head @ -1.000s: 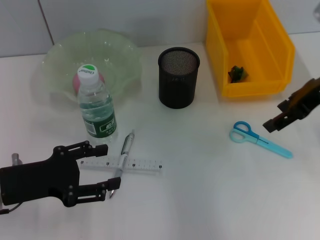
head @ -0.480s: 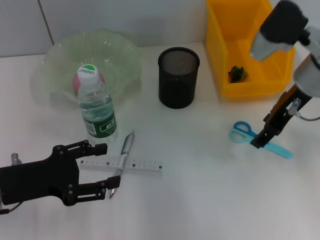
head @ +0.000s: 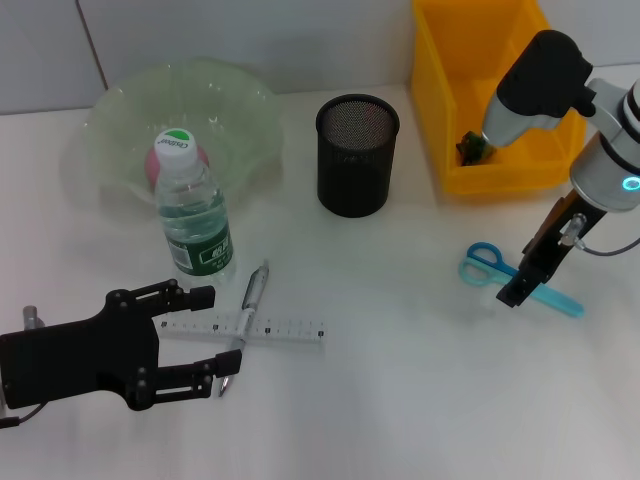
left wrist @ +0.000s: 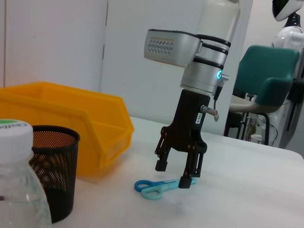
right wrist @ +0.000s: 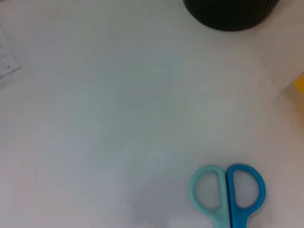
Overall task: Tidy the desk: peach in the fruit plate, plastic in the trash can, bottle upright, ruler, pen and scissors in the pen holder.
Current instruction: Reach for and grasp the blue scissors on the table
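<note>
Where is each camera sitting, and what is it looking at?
Head view: up high, looking down at the desk; both grippers, left gripper and right gripper, show.
Left wrist view: low, looking across at the right gripper; none of its own arm shows.
Right wrist view: looking straight down; no fingers show.
All three show the scissors.

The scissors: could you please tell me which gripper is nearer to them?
Right. The right gripper hangs open just above the scissors, over their blades; the left gripper sits far across the table by the ruler.

Glossy plastic scissors, black wire-mesh pen holder, smooth matt table.
</note>
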You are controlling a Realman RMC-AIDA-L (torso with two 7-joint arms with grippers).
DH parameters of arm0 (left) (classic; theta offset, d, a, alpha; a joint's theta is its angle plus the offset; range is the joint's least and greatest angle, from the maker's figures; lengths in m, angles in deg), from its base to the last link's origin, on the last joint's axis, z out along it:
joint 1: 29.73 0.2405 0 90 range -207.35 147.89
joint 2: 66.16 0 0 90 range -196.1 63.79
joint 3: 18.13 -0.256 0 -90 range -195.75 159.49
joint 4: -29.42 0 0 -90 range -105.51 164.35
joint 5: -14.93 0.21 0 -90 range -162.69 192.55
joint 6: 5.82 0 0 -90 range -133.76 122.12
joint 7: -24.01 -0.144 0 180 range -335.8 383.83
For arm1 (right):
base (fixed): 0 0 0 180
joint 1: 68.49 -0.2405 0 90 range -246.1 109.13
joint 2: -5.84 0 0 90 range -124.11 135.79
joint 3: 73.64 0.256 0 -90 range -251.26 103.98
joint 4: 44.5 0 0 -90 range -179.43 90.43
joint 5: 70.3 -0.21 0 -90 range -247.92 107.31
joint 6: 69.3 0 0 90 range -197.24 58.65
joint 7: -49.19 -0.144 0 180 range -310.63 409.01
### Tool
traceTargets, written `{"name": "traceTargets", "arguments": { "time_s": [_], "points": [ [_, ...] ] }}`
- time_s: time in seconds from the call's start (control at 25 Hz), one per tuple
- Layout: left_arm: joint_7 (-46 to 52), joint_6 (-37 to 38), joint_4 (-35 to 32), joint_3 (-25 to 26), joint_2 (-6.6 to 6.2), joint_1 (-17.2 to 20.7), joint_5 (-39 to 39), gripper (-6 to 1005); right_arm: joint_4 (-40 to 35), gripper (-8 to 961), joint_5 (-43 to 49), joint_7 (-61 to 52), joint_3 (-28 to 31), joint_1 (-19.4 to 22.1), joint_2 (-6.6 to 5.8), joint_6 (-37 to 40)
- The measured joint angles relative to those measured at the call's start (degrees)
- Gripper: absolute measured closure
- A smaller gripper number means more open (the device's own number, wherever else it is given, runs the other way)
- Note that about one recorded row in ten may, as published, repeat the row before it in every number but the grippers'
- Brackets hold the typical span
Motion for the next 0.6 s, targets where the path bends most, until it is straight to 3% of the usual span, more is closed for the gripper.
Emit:
{"name": "traceTargets", "arguments": {
  "time_s": [0.6],
  "points": [
    [0.1,-0.1,0.2,0.0,0.0,-0.1,0.0,190,3.1,155,0.7,0.0,-0.1,-0.6,0.07,-2.8]
  ]
}}
